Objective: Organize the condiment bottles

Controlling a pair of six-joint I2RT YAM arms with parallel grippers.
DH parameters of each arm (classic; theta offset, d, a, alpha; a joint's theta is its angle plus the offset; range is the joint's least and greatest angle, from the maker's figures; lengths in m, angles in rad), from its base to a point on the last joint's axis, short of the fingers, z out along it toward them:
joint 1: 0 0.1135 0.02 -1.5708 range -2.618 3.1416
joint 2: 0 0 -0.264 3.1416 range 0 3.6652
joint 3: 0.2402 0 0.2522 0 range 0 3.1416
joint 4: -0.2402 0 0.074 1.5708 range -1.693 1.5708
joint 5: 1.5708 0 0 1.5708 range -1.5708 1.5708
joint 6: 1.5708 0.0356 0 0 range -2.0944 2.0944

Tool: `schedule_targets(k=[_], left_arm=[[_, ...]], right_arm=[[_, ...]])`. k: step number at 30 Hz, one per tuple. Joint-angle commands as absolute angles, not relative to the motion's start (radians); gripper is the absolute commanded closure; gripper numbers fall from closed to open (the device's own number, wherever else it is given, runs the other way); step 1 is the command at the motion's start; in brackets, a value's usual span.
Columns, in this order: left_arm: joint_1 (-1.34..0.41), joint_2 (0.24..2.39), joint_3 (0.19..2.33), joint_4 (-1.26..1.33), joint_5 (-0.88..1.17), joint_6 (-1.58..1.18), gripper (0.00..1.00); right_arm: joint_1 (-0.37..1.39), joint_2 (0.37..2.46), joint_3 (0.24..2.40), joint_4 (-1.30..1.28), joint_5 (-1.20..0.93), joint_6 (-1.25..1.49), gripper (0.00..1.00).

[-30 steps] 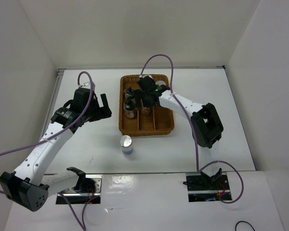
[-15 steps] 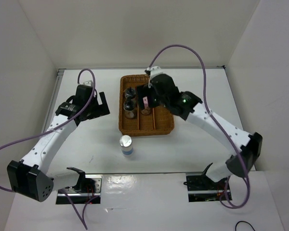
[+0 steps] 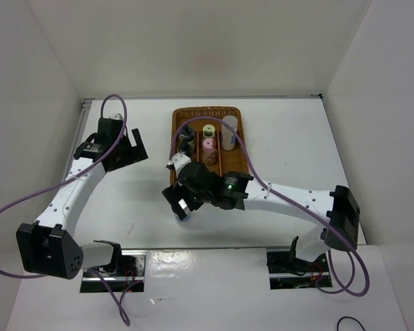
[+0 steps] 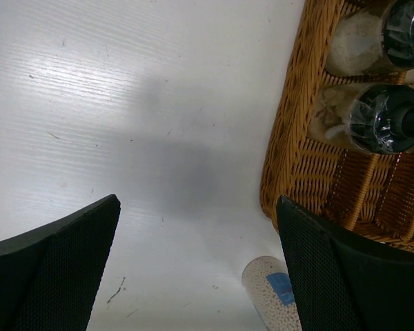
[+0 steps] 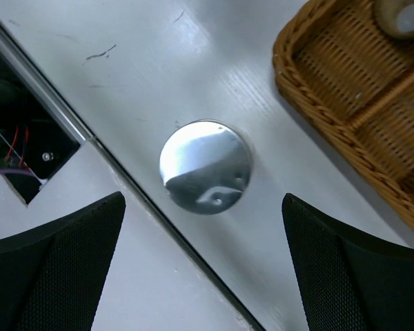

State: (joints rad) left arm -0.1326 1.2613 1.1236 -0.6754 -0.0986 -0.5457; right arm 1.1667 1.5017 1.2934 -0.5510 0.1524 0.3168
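A silver-capped bottle [image 3: 183, 215] stands on the table in front of the wicker tray [image 3: 207, 109]. My right gripper [image 3: 181, 201] hovers straight above it, open and empty; in the right wrist view the silver cap [image 5: 205, 176] lies between its fingers [image 5: 69, 255]. In the tray stand two black-capped bottles [image 3: 186, 135], a yellow-green-capped one [image 3: 208, 129], a pink-capped one [image 3: 208, 145] and a pale one [image 3: 228, 132]. My left gripper [image 3: 139, 150] is open and empty, left of the tray. Its view shows the black caps [image 4: 383, 124] and the loose bottle [image 4: 272, 293].
The white enclosure walls stand on the left, back and right. A metal strip and an opening with wiring [image 5: 14, 145] run along the near table edge, close to the loose bottle. Purple cables loop over both arms, one of them crossing the tray [image 3: 245, 155].
My right arm has swung from above the tray to the front and now sits over the silver-capped bottle, leaving the pink-capped bottle in the tray. My left gripper drew back a little to the left.
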Motion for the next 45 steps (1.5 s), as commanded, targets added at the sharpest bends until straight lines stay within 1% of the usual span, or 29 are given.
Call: schedule_targets(k=[1,6,12,21,28,29,32,35,38,39,40,41,45], left_arm=[[-0.114,1.229,1.135,-0.643,-0.043,-0.506,0.0],[-0.104,1.197,1.104,-0.643,-0.032,-0.506,0.0],[-0.104,1.164,1.086,-0.643,-0.023,-0.506,0.0],[-0.095,1.146,1.077,-0.643,-0.023,-0.497,0.0],[-0.086,1.137,1.077,-0.643,-0.023,-0.497,0.0],[-0.086,1.137,1.077,-0.643,-0.023,-0.497,0.0],[-0.086,1.137,1.077,-0.643,-0.023,-0.497,0.0],[-0.086,1.137,1.077,-0.643,-0.023,-0.497,0.0],[-0.086,1.137,1.077,-0.643,-0.023,-0.488,0.0],[-0.077,1.137,1.077,-0.643,-0.032,-0.488,0.0],[-0.077,1.137,1.077,-0.643,-0.032,-0.488,0.0],[-0.077,1.137,1.077,-0.643,-0.032,-0.488,0.0],[-0.077,1.137,1.077,-0.643,-0.032,-0.488,0.0]], right_arm=[[1.199,1.525,1.302,-0.506,0.172,0.339,0.02],[1.221,1.548,1.284,-0.462,0.163,0.339,0.02],[1.221,1.617,1.293,-0.451,0.233,0.348,0.02],[1.221,1.683,1.293,-0.41,0.245,0.339,0.02],[1.221,1.704,1.302,-0.419,0.256,0.339,0.18],[1.221,1.704,1.302,-0.419,0.256,0.339,0.22],[1.221,1.713,1.293,-0.419,0.256,0.339,0.27],[1.221,1.713,1.293,-0.448,0.256,0.348,0.36],[1.221,1.692,1.293,-0.492,0.278,0.368,0.38],[1.221,1.68,1.293,-0.506,0.278,0.379,0.44],[1.221,1.665,1.293,-0.521,0.278,0.379,0.46],[1.221,1.646,1.305,-0.538,0.287,0.388,0.47],[1.221,1.504,1.353,-0.655,0.296,0.437,0.47]])
